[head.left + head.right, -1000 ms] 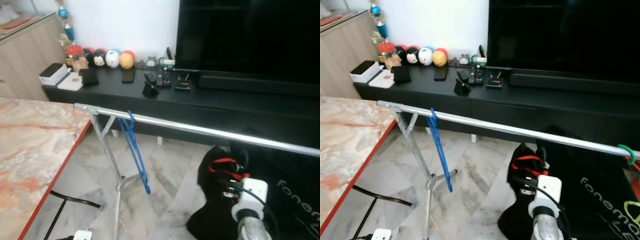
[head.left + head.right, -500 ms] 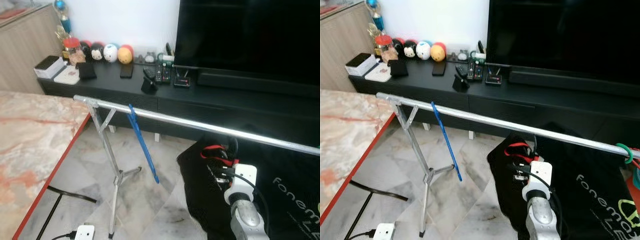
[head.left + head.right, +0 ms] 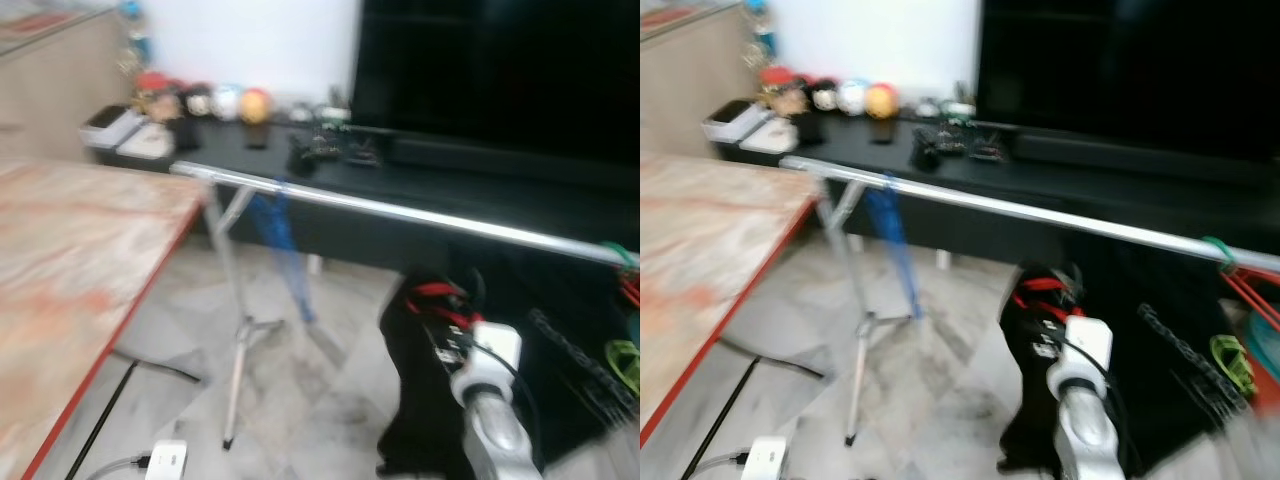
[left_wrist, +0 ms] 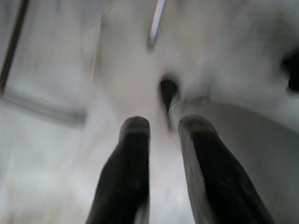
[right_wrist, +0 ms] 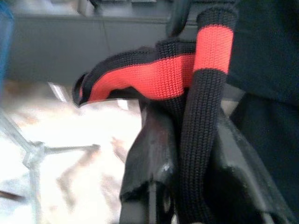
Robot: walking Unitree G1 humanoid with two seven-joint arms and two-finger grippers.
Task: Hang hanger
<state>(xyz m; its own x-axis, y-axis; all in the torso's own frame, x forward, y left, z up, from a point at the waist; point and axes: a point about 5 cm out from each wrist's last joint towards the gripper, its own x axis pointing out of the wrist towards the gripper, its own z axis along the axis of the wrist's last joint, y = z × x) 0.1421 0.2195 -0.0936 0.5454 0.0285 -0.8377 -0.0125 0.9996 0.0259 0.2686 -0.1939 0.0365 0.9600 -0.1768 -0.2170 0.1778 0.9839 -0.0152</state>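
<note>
R gripper (image 5: 187, 186) jaws pinch black garment w/ red-striped knit collar (image 5: 154, 79), below long silver metal rail (image 3: 400, 212). L gripper (image 4: 163, 140) jaws slightly apart, nothing between.

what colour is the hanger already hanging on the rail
Blue: the hanger on the silver rail, clearest in the left eye view, though blurred.

I see shiny metal rail (image 3: 400, 212), blue plastic hanger (image 3: 283, 240), knitted red-black collar (image 5: 163, 74), glossy marble floor (image 3: 300, 400).
</note>
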